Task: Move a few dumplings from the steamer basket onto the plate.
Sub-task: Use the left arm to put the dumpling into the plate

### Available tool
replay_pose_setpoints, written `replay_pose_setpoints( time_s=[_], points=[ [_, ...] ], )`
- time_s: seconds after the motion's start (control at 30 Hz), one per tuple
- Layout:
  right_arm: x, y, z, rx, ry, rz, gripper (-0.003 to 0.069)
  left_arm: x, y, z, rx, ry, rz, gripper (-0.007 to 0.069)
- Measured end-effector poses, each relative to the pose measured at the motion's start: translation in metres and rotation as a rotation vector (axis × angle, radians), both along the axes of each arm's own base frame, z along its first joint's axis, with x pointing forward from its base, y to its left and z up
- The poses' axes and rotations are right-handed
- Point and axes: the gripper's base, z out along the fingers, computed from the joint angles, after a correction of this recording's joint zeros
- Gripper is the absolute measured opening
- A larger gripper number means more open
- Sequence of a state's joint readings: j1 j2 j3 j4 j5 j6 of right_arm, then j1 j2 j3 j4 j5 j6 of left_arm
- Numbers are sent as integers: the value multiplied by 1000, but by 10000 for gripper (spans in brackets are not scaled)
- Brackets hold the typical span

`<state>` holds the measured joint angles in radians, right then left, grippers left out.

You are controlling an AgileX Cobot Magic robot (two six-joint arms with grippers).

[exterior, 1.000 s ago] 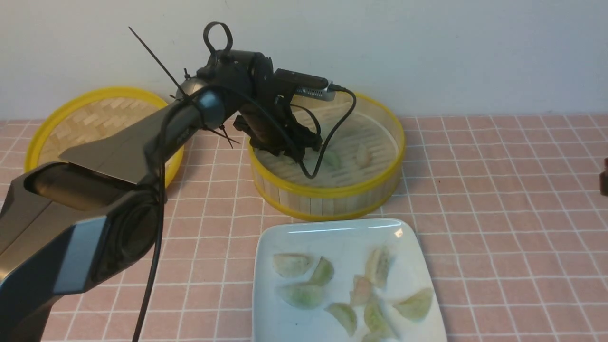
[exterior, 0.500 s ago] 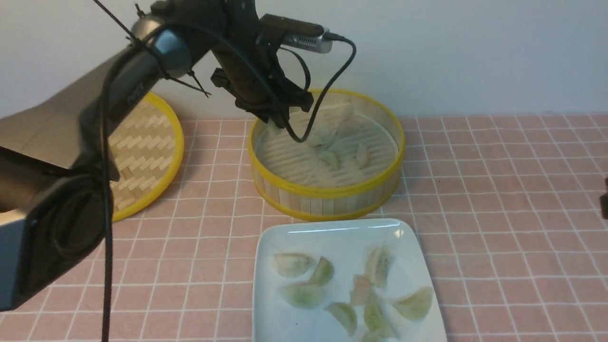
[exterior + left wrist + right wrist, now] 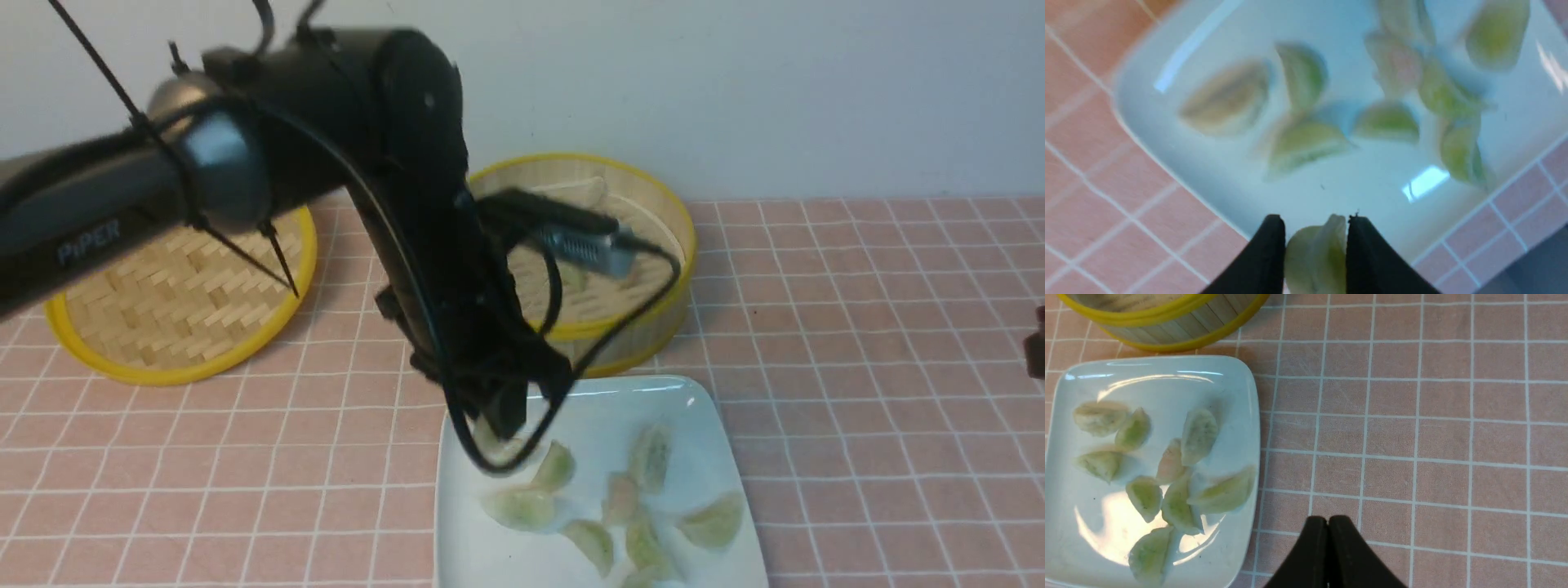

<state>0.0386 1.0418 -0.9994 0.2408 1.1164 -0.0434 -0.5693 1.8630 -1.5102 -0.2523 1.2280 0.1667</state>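
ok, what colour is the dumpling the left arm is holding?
Pale green. The dumpling shows best in the left wrist view, pinched between the black fingers.

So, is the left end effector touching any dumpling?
Touching: the left wrist view shows the left end effector pinching a pale green dumpling from both sides.

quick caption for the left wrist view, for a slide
Left hand pinches a pale green dumpling over the white plate, where other dumplings already lie.

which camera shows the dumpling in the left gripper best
Left wrist view: the held dumpling sits pinched in the left gripper, over the plate. In the front view the arm and cable hide nearly all of it. The right wrist view shows only dumplings lying on the plate.
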Motion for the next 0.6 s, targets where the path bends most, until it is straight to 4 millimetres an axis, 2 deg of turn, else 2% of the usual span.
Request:
replay_pose_setpoints(
  time_s=[0.1, 0.17, 0.37, 0.43, 0.53, 0.6],
  points=[
    [1, 0, 0, 4, -10, 0, -10, -26, -14, -31, 60, 89, -95, 169],
    [2, 1, 1, 17, -22, 0, -10, -35, -21, -42, 82, 118, -136, 169],
    [4, 2, 3, 33, -47, -5, -10, -36, -34, -60, 87, 102, -158, 185],
    [5, 2, 4, 33, -59, -7, -10, -34, -34, -62, 88, 90, -156, 224],
    [9, 3, 9, 50, -113, -13, -10, -32, -35, -62, 79, 67, -151, 350],
    [14, 4, 16, 58, -146, 0, -10, -31, -36, -61, 74, 54, -143, 399]
  ],
)
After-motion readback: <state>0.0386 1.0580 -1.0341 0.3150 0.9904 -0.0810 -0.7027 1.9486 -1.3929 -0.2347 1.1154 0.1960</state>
